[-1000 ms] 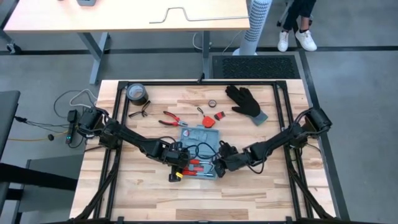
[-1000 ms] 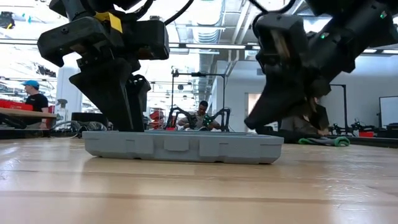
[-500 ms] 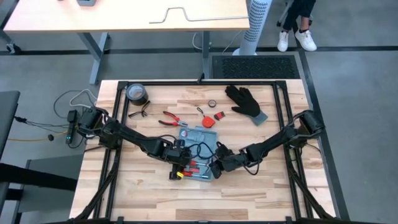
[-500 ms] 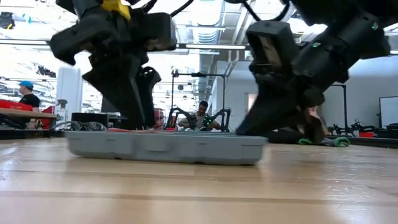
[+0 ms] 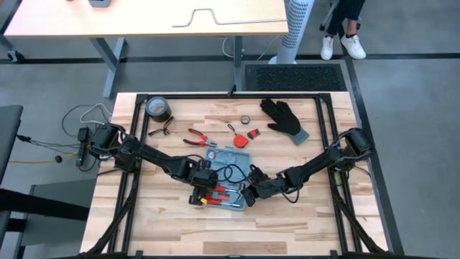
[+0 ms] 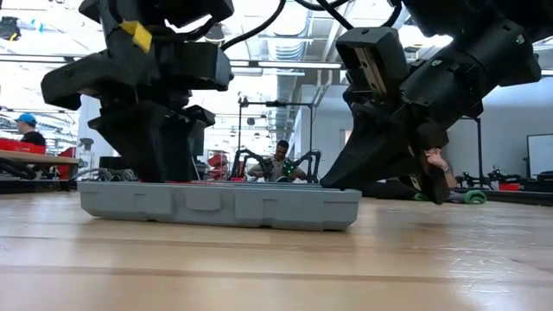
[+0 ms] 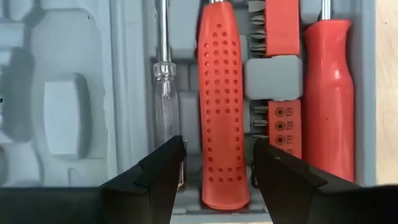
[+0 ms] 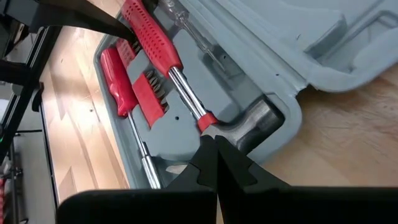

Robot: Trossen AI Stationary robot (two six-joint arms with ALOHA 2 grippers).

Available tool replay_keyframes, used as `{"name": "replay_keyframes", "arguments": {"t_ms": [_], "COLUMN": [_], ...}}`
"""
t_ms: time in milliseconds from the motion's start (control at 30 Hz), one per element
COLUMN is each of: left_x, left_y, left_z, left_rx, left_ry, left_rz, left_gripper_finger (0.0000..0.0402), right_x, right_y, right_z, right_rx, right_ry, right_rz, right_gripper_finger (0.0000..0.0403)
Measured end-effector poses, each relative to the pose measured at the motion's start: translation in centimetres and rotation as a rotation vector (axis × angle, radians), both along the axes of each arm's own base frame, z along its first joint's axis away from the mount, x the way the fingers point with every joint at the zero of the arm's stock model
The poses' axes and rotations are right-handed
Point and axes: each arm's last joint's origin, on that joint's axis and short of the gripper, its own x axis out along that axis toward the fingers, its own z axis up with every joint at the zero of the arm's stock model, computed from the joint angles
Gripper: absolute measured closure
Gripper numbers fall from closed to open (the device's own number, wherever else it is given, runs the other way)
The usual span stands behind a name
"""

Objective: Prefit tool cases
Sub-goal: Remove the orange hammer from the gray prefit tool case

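Note:
The blue-grey tool case (image 5: pixel 233 160) lies open and flat on the table's middle; the low view shows its near wall (image 6: pixel 216 206). In its grey recesses lie a red-handled hammer (image 7: pixel 224 106), a red screwdriver (image 7: pixel 328 93), a clear-handled screwdriver (image 7: pixel 163 93) and bit holders (image 7: pixel 281 25). My left gripper (image 7: pixel 217 174) stands open over the case's near left part (image 5: pixel 202 193), one finger on either side of the hammer's red handle with a gap on each side. My right gripper (image 8: pixel 211 142) is shut at the case's near right part (image 5: pixel 251 191), its tips at the hammer's head end. My right gripper's shut fingertips (image 8: pixel 214 152) meet the hammer at the red collar (image 8: pixel 207 121) just below its metal head (image 8: pixel 255 118). They come slanting down from the table's right. The hammer lies in its recess in the case.
Behind the case lie red pliers (image 5: pixel 200 139), an orange tape measure (image 5: pixel 239 142), a small red piece (image 5: pixel 252 134), a black glove (image 5: pixel 284 117), a dark tape roll (image 5: pixel 158 108) and glasses (image 5: pixel 162 132). People sit in the room beyond (image 6: pixel 278 160).
Both grippers have gone a little left, the right one also toward the table's near edge. The case has slid along the table toward its left edge, still flat. My left gripper has turned and come lower over the case.

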Motion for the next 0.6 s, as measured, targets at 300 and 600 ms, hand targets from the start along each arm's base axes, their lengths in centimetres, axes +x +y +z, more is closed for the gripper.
{"name": "replay_keyframes", "arguments": {"t_ms": [300, 600], "left_x": [0.3, 0.3], "left_y": [-0.3, -0.9], "left_z": [-1.2, -2.9], "left_rx": [0.005, 0.048], "left_ry": [0.032, 0.078], "left_rz": [0.016, 0.004], "left_gripper_finger": [0.0215, 0.0252], "right_x": [0.0, 0.0], "right_y": [0.0, -0.1], "right_z": [0.0, -0.1], "right_rx": [0.000, -0.010], "right_ry": [-0.001, -0.004], "right_rz": [0.000, -0.011], "right_gripper_finger": [0.0403, 0.0403]}}
